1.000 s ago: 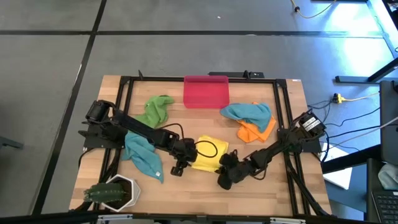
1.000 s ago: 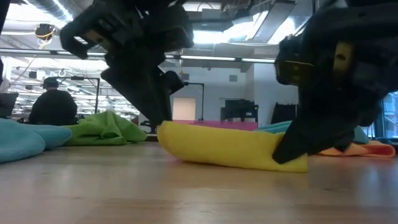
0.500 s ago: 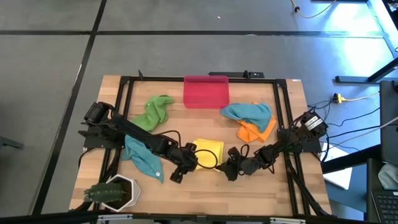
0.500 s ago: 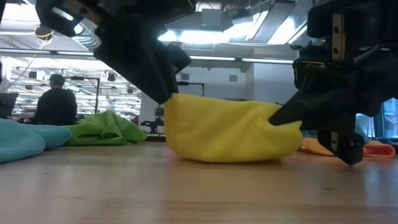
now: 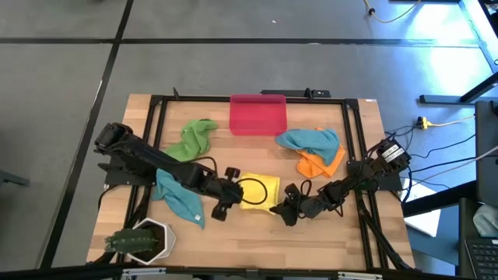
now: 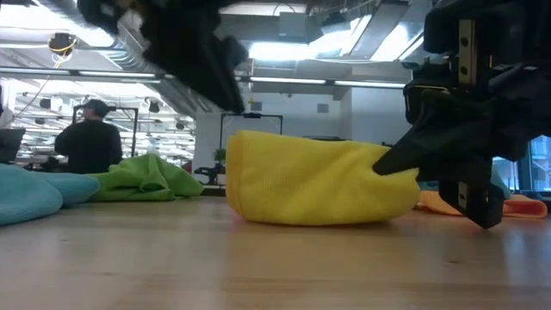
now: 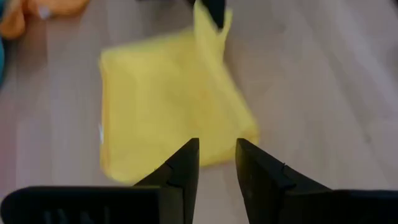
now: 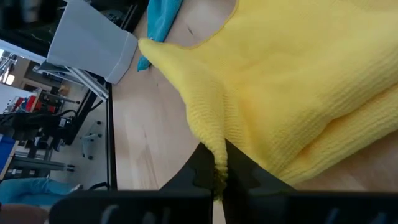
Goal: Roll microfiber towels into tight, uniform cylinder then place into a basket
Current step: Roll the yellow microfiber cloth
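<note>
The yellow towel (image 5: 261, 190) lies folded over on the table's middle, near the front; it also shows in the low view (image 6: 318, 185). My right gripper (image 5: 285, 207) is shut on the towel's right end. My left gripper (image 5: 232, 194) is open and empty at the towel's left edge, raised above it (image 7: 217, 155). The red-pink basket (image 5: 257, 113) stands at the far edge. A green towel (image 5: 193, 138), a teal towel (image 5: 180, 196), and a second teal towel (image 5: 311, 140) lying on an orange one (image 5: 322, 164) lie crumpled on the table. My right gripper pinches a raised fold of the yellow towel's edge (image 8: 211, 146) between its two fingers, at the towel's right end (image 6: 389, 162). The fingers come slanting from the table's right. The held fold stands lifted; the towel's bulk rests on the table.
A white hexagonal pot with a green plant (image 5: 144, 239) stands at the near left corner. A black frame (image 5: 156, 109) runs round the table. A person (image 6: 93, 138) stands in the room beyond.
My right gripper has lifted the yellow towel's edge slightly. My left gripper has moved up. My right gripper keeps its hold.
</note>
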{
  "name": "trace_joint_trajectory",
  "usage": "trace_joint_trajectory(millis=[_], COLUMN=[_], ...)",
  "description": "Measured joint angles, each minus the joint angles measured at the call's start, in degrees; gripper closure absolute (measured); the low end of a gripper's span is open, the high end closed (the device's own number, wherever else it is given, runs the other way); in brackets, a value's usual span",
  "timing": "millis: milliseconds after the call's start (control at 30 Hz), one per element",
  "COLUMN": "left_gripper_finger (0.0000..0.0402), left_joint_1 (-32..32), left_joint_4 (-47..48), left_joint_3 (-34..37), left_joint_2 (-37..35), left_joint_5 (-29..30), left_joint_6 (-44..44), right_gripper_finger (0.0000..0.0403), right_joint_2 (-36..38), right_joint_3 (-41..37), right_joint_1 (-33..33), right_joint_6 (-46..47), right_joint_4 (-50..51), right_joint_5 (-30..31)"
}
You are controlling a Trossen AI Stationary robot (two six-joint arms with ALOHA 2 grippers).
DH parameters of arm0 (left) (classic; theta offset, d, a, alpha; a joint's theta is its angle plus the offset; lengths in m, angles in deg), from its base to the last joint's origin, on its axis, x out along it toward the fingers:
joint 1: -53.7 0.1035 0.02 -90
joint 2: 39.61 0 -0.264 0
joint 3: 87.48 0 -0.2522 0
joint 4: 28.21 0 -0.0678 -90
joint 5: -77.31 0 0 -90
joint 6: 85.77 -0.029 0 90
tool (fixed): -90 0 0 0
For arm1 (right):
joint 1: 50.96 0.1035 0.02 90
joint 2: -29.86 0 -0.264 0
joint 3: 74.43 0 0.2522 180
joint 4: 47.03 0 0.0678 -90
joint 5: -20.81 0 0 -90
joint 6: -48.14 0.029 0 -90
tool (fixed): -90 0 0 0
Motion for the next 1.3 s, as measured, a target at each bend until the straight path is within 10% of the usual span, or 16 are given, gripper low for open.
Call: trace_joint_trajectory(millis=[800,1300], left_gripper_finger=[0.0308,0.0308], left_joint_1=[3.89,5.22], left_joint_4=[-17.39,-17.6], left_joint_3=[0.0,-0.09], left_joint_2=[15.38,18.7], left_joint_5=[-1.35,-4.97], left_joint_6=[-4.52,-3.11], right_gripper_finger=[0.0386,0.0217], right_joint_2=[0.02,1.49], right_joint_3=[3.02,6.96], right_joint_1=[-1.09,-1.09], right_joint_6=[-1.63,-20.52], right_joint_4=[7.33,15.02], right_joint_5=[-2.48,-3.3])
